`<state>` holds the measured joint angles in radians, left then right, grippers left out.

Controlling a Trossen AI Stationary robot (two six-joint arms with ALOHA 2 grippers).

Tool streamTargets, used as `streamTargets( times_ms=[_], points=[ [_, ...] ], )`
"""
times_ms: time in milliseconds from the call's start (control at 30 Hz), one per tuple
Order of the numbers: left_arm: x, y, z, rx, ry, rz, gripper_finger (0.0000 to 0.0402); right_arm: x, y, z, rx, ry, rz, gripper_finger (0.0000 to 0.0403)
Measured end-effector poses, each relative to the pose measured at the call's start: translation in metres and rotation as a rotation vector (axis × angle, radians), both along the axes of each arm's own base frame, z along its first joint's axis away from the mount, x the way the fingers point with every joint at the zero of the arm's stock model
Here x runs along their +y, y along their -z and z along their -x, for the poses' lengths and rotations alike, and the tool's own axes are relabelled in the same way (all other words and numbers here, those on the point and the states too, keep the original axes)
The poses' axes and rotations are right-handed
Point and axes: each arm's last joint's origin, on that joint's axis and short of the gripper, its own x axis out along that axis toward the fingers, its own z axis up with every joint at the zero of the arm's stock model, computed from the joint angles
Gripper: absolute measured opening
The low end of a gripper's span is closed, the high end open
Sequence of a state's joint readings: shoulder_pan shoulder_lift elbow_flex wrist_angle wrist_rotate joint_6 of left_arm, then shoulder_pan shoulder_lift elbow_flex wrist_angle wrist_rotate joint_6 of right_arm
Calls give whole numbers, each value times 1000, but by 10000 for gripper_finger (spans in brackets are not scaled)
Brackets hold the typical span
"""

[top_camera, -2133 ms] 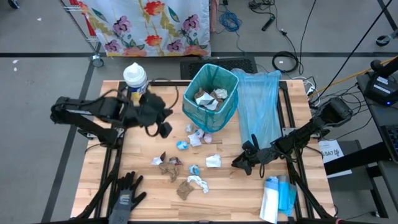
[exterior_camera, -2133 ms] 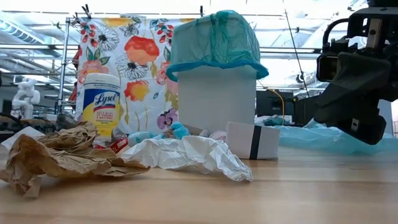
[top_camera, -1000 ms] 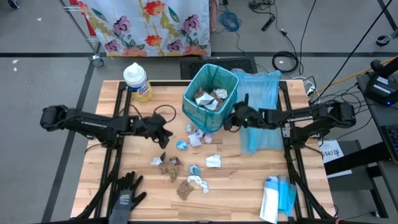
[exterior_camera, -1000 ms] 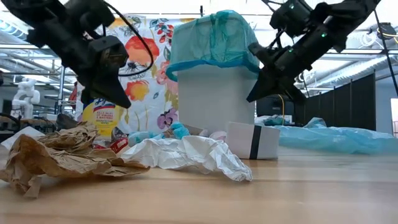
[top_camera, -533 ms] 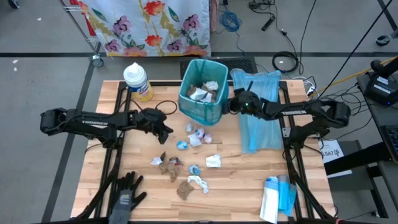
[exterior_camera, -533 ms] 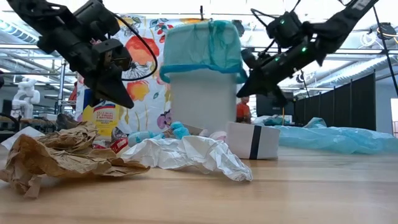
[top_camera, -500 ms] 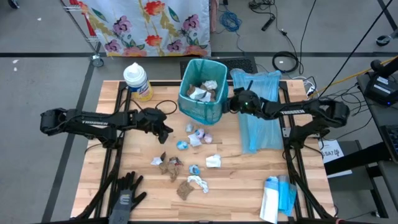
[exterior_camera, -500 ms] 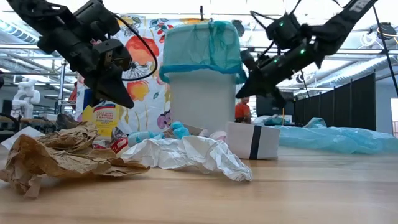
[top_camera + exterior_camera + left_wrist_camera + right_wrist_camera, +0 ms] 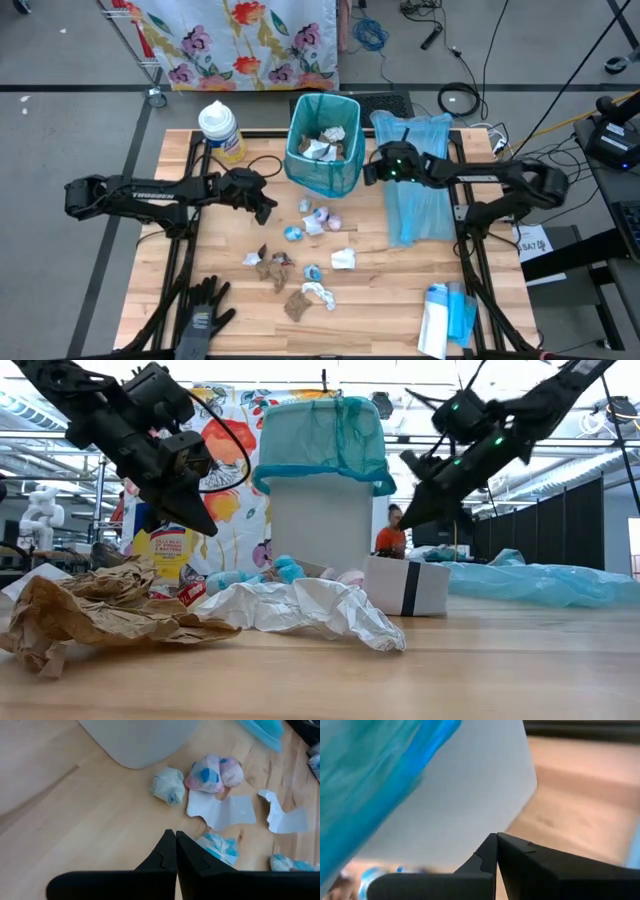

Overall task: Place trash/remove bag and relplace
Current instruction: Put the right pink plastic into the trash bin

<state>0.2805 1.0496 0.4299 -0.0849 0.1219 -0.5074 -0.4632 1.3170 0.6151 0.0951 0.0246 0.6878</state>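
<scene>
Lying below the closed left hand (image 9: 264,208): trash (image 9: 298,262).

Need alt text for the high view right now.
A teal-lined trash bin stands on the wooden table, flanked by the shut left gripper and shut right gripper. Crumpled scraps litter the wood before it.

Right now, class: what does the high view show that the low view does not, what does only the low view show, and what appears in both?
Only the high view shows the black glove at the table's near left corner and the scraps already inside the bin. Only the low view shows a person in orange beyond the table. Both show the lined bin, the wipes canister, loose trash and the left gripper and right gripper flanking the bin, jaws shut.
</scene>
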Motion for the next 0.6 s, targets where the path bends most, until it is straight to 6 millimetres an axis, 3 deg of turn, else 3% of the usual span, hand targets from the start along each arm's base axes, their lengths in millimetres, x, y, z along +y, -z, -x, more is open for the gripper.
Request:
streamTargets(
  times_ms=[233,433,600],
  points=[
    [0,0,0,0,-1,0,0,53,-18,14,77,-156,-60,0],
    [0,0,0,-1,0,1,0,97,-17,-2,39,-317,-63,0],
    [0,0,0,-1,1,1,0,114,-7,-22,-1,-422,6,4]
  ],
)
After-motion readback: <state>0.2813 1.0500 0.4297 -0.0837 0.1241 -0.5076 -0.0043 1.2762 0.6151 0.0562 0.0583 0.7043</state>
